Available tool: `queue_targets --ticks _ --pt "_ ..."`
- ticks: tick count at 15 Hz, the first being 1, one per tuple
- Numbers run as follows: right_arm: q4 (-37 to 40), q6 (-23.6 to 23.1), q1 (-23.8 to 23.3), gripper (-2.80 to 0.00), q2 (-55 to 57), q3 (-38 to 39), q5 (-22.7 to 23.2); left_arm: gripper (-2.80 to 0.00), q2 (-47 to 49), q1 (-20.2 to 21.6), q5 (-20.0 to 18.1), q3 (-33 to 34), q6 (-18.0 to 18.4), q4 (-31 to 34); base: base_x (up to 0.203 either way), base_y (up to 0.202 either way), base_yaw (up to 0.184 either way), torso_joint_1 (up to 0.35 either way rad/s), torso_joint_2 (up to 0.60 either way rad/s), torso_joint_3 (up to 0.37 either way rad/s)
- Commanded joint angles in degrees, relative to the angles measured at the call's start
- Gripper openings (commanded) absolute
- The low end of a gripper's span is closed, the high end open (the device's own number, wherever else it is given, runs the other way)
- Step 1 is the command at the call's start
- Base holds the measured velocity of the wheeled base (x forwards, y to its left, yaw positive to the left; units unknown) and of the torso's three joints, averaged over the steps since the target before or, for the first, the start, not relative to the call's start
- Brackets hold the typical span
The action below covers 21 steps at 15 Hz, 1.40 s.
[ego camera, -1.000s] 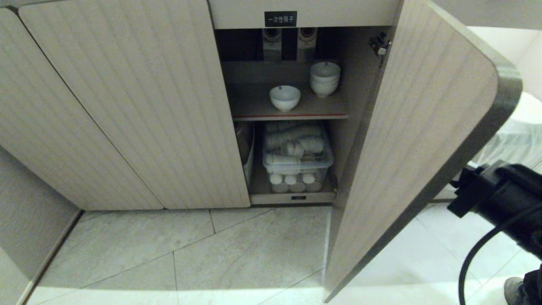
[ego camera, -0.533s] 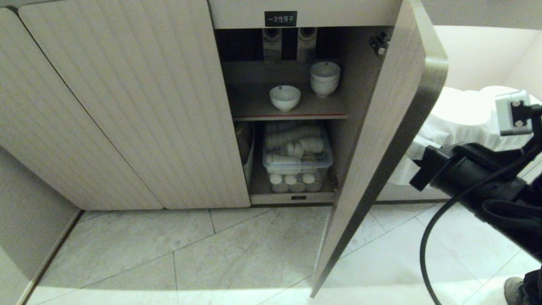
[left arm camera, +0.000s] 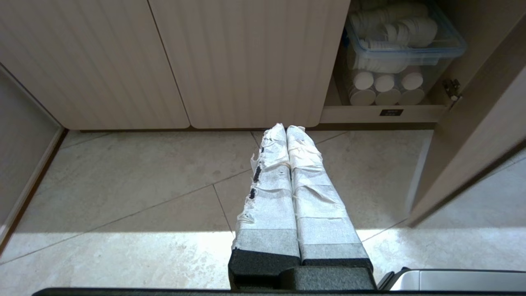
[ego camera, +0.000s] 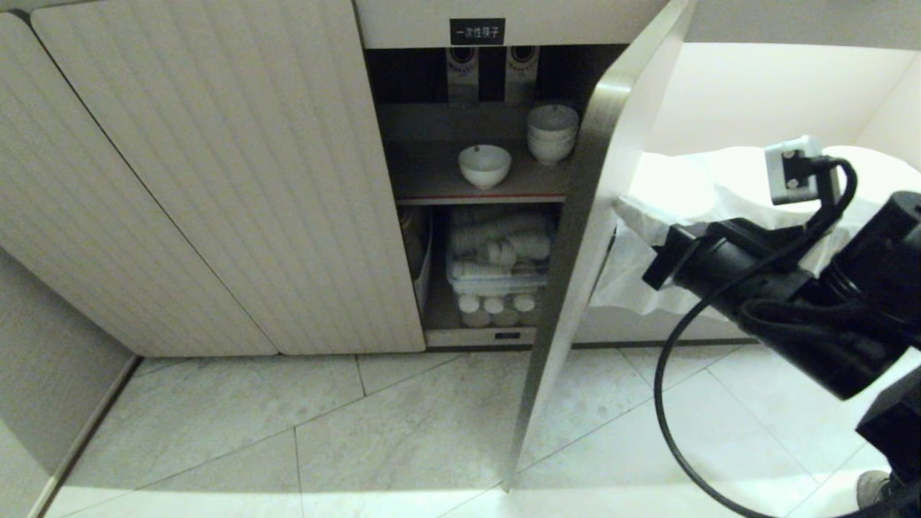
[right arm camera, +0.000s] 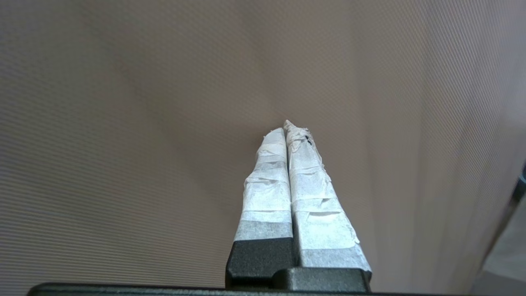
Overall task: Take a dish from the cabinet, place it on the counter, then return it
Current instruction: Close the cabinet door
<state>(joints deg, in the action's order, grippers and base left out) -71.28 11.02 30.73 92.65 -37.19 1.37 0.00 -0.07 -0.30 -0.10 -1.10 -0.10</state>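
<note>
— Clenching, both pairs of jaws: left gripper (left arm camera: 286, 128) pressing its taped fingers together over the floor tiles (left arm camera: 135, 193), gripping nothing; right gripper (right arm camera: 286, 125) likewise pinched tight, empty, pointing its tips at the ribbed face of the door (right arm camera: 164, 102), close up; touching or not, impossible to tell.

— And reading left to right in the head view?

— Starting with closed ribbed doors (ego camera: 216, 180) on the left. Then looking into the cabinet (ego camera: 518, 21), under a black label with white lettering (ego camera: 477, 32). Sitting on the red-edged shelf (ego camera: 489, 196): the dish (ego camera: 484, 165), a single white bowl, upright, toward the front; a stack of white bowls (ego camera: 552, 133) standing behind it and to its right, apart from it.

— Below the shelf?

— Holding rolls of white cups lying on their sides, a clear plastic bin (left arm camera: 404, 45) with a blue rim; more cups showing their round ends lower in it.

— Further right?

— Standing edge-on, partly covering the opening. Beyond it, a lit niche with white cloth (ego camera: 691, 216) draped over something. Reaching across in front of that, the black right arm (ego camera: 791, 302), trailing a cable.
</note>
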Motion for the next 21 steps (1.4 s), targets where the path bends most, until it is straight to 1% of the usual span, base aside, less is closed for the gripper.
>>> queue_targets --ticks 1,11,13,17,21 --pt "-0.41 0.06 0.03 -2.8 3.75 -3.21 -0.02 -2.8 0.0 0.07 -0.04 0.01 -0.04 0.01 0.0 0.0 0.0 0.0 0.0 0.0" --pt "-0.06 -0.03 0.0 -2.8 15.51 -19.92 -0.32 -2.8 0.0 0.03 -0.05 0.01 -0.04 0.01 0.0 0.0 0.0 0.0 0.0 0.0" --pt "-0.2 -0.33 -0.05 -2.8 17.73 -22.73 -1.3 -2.8 0.0 0.06 0.02 0.01 -0.04 -0.01 0.0 0.0 0.0 0.0 0.0 0.0" --pt "-0.04 -0.3 -0.1 -2.8 22.13 -30.03 -5.39 -2.8 0.0 -0.01 0.03 0.01 -0.04 -0.01 0.0 0.0 0.0 0.0 0.0 0.0" --pt "-0.04 -0.43 -0.32 -2.8 25.64 -35.17 -5.75 -2.8 0.0 -0.01 0.04 0.01 -0.04 0.01 0.0 0.0 0.0 0.0 0.0 0.0"
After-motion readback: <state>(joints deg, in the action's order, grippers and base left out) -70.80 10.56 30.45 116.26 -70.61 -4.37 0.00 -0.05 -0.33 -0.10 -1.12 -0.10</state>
